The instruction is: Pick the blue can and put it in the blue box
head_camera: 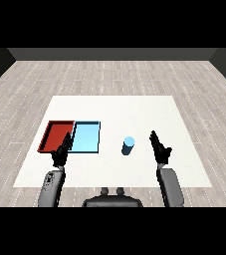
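Table (134,107): white, set on a grey plank floor (109,69); its far half is bare, and bare surface is seen along the right edge and between the near edge and the things.

Red tray (55,130): laid at the left part of the table, close to the left edge; its right wall is touching or just beside the light blue tray; which of the two cannot be told.

Light blue tray (87,137): laid right of the red tray, nothing seen inside; a strip of open table is left between its right wall and the blue can.

Blue can (128,146): stood upright on the table, long axis vertical, pale top facing up; placed right of the light blue tray and apart from it, left of the right hand, touched by neither hand; open surface is seen all round it.

Left hand (60,153): held over the near edge where the two trays meet; fingers straight and pointing away, nothing held.

Right hand (159,148): held near the can's right side, with a gap between; fingers straight, pointed forward, nothing held; bare table is seen beyond it to the right edge.
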